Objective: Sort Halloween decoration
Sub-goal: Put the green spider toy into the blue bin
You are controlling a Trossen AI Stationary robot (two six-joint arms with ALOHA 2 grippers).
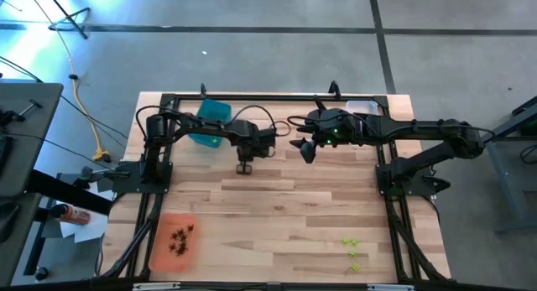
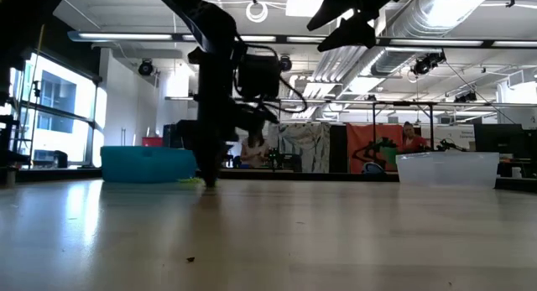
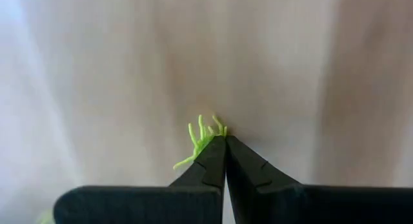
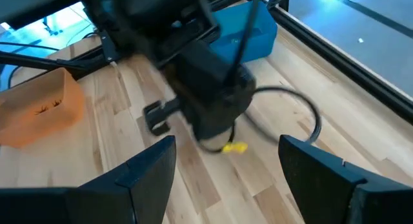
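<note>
Pinching a lime green trinket (image 3: 201, 141) at their very tips, the fingers of the left gripper (image 1: 244, 167) meet on the table (image 1: 277, 215), jaws shut tight on it. Left wrist view: green spikes stick out beside the closed tips, pale wood under them. Low view: same gripper points straight down, tips at the table surface, a spot of green beside them.

Position: the left gripper is at the far middle of the table, near the teal tray (image 1: 211, 122) at the far left.

Right gripper (image 1: 305, 148) hovers above the table just beside the left arm's wrist, jaws spread wide, nothing between them. Its wrist view looks past both fingers (image 4: 139, 169) at the left arm's gripper.

Other trinkets: cluster of dark ones (image 1: 181, 237) lying in the orange tray (image 1: 159, 254) at the near left corner. A few green ones (image 1: 351, 252) loose on the wood near the right front corner, well apart from both grippers.

Clear tray (image 1: 360, 106) at the far right, partly under the right arm.
</note>
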